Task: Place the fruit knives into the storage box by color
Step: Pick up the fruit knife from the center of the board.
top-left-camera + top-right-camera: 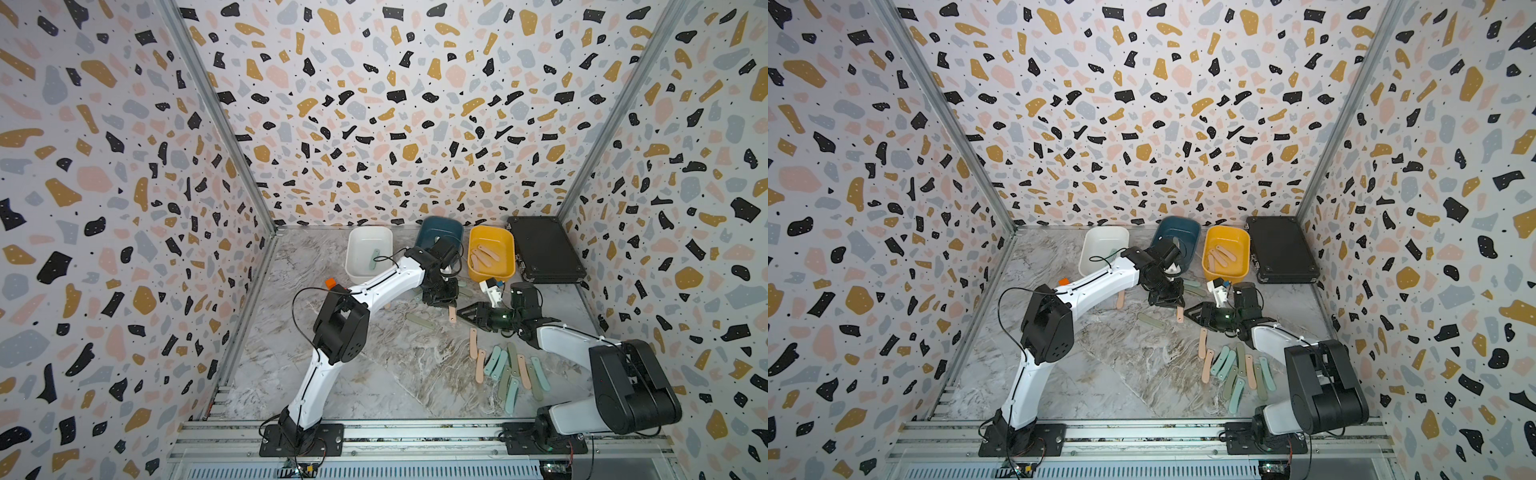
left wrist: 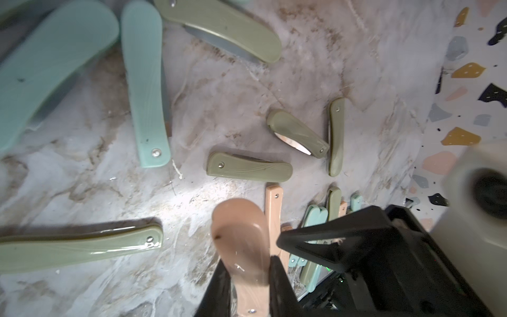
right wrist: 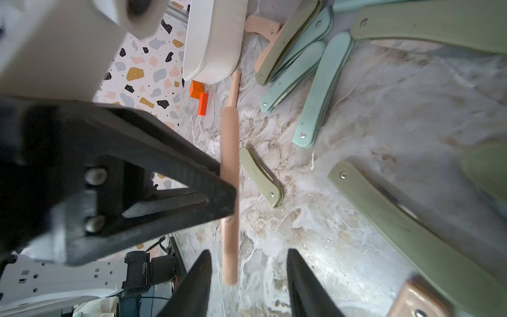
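Note:
My left gripper is shut on a peach-pink fruit knife, which hangs from it above the table. The left wrist view shows that knife pinched between the black fingers. My right gripper is level with the knife and open. In the right wrist view the knife's free end sits between the right gripper's spread jaws, touching neither. At the back stand the white, teal and yellow storage boxes. Pink knives lie in the yellow box and a mint one in the white.
Several pink, green and mint knives lie bunched at the front right, under my right arm. A lone green knife lies mid-table. A black latched case fills the back right corner. An orange block sits near the white box.

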Controlling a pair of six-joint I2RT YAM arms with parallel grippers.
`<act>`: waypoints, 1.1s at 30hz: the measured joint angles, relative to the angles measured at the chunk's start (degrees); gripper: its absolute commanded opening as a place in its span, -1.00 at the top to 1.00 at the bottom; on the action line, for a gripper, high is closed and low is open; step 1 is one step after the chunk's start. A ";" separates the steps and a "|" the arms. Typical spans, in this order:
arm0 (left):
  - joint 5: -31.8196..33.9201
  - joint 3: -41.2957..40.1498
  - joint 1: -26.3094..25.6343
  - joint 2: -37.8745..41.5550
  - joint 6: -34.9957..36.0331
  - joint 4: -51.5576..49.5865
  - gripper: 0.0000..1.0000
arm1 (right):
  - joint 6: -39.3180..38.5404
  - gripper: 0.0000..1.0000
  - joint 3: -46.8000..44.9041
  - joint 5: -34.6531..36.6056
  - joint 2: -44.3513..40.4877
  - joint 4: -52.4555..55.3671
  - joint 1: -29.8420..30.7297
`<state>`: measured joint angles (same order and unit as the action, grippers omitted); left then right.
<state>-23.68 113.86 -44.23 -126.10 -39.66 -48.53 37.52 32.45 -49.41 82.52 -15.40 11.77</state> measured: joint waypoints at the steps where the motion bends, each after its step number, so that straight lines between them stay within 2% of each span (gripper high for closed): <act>1: -0.20 -0.22 0.04 0.44 0.20 0.50 0.61 | 0.04 0.12 0.00 -0.59 0.20 -0.52 -0.02; 6: -4.35 -2.29 0.13 1.92 -0.09 4.46 0.61 | 0.63 0.12 -0.28 -1.92 0.17 -3.63 0.37; 9: -6.49 -2.69 0.11 1.97 -0.31 6.64 0.62 | 0.90 0.18 -0.52 -2.05 0.17 -4.48 0.52; 12: -7.98 -3.48 0.11 2.05 -0.59 8.37 0.62 | 1.18 0.36 -0.52 -2.12 0.17 -4.85 0.59; 16: -8.41 -4.90 0.11 2.45 -0.72 9.73 0.52 | 1.18 0.74 -0.50 -2.47 -0.09 -4.74 0.63; 18: -8.44 -5.64 0.11 2.71 -0.74 10.08 0.38 | 1.09 0.83 -0.48 -2.21 -0.63 -4.17 0.94; 19: -8.39 -5.90 0.11 3.02 -0.57 10.10 0.22 | 1.14 0.87 -0.48 -2.14 -0.85 -3.72 0.94; 21: -8.15 -6.49 0.11 3.69 -0.44 9.86 -0.12 | 0.68 0.91 -0.28 -1.57 -1.49 -2.03 0.94; 23: -7.37 -6.73 0.17 4.66 -0.20 9.20 -0.59 | -0.52 0.98 0.96 -0.31 -2.10 1.73 0.94; 25: -6.58 -6.84 0.44 5.86 0.83 8.50 -0.92 | -2.14 1.00 3.56 1.77 -2.14 6.03 0.87; 26: -6.10 -7.10 0.72 6.75 0.98 8.17 -0.98 | -3.04 1.00 5.35 3.13 -2.12 8.39 0.81; 33: -2.73 -9.35 5.35 14.14 3.39 4.76 -0.98 | -8.22 1.00 20.94 12.83 3.19 20.98 -1.77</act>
<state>-26.41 104.51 -38.87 -111.96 -36.27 -43.77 29.30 53.39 -36.58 85.71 5.58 10.00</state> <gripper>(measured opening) 0.990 0.128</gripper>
